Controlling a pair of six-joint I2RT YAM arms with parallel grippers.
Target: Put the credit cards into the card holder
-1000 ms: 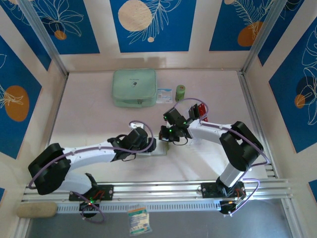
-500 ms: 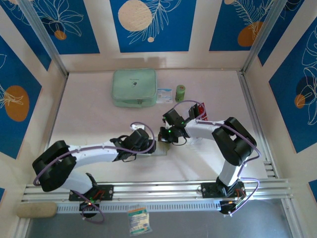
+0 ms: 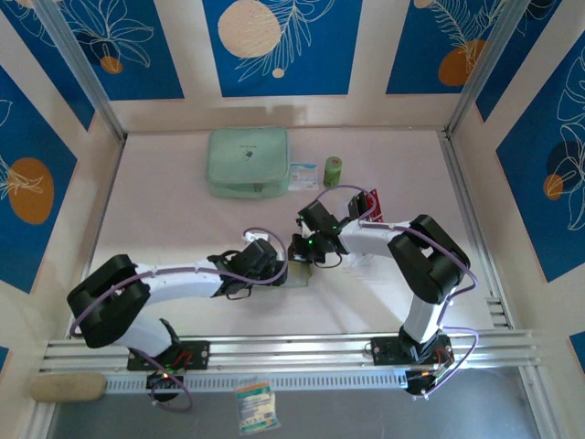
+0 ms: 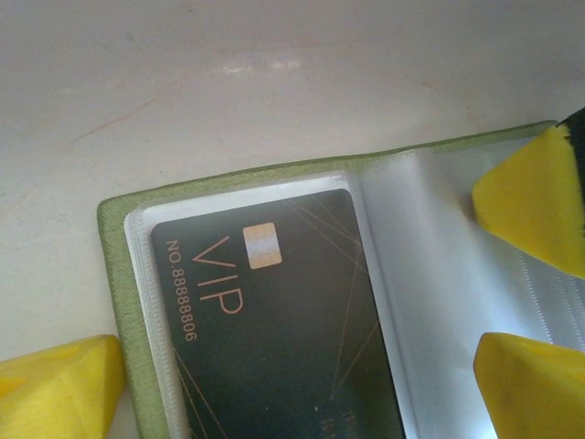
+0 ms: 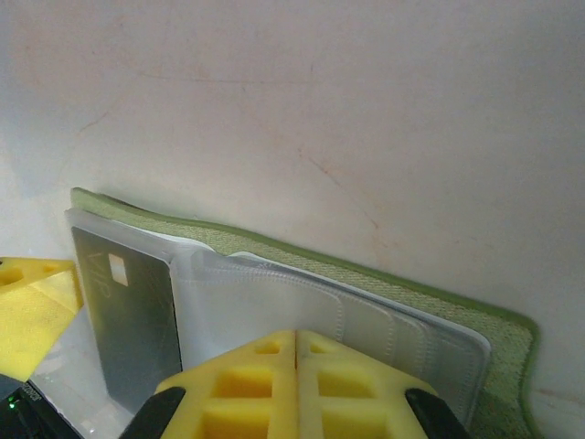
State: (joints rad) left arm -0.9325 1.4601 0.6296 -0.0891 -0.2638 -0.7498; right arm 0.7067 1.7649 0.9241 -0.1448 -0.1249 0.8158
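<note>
The left gripper (image 4: 292, 389) has its yellow fingers wide apart, one beside the open green wallet (image 4: 114, 265) and the other over its clear sleeves. A black card (image 4: 274, 311) sits in the wallet's clear pocket (image 4: 430, 274). The right gripper (image 5: 295, 380) is squeezed together with nothing in it, right over the wallet.

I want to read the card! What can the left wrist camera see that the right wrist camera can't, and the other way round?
Left wrist view: the black card faces the camera, so you can read VIP and a number and see a little gold chip.
Right wrist view: the right gripper, with its yellow fingers shut together, and the far rounded end of the green card holder.
Both: the card holder lying open on the pale table, with that dark card tucked into a clear sleeve.
</note>
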